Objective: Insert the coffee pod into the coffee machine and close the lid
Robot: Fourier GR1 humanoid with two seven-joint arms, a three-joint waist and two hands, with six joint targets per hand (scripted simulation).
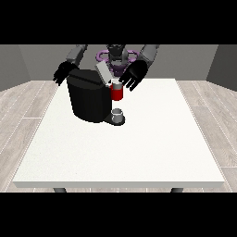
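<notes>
We see the coffee machine (90,99) in the upper left part of the frame, on the white table (139,148), and its lid (102,71) stands open, tilted up toward the upper left. The hand at the view's right (133,75) hovers just above a red thing at the machine (117,94), and its fingers are spread and rather straight, pinching nothing that we can see. The hand at the view's left (64,71) hangs behind the upper left corner of the machine, fingers relaxed and a little apart. A small grey thing (117,112) rests on the machine's base, below the red thing; we cannot tell if it is the pod or a cup. We judge that the step in hand is near the lid, so the hand at the right should come on the raised end of the lid and press it down slowly toward the lower right, with flat fingers. The lid's long axis runs diagonally, from lower right up to upper left
</notes>
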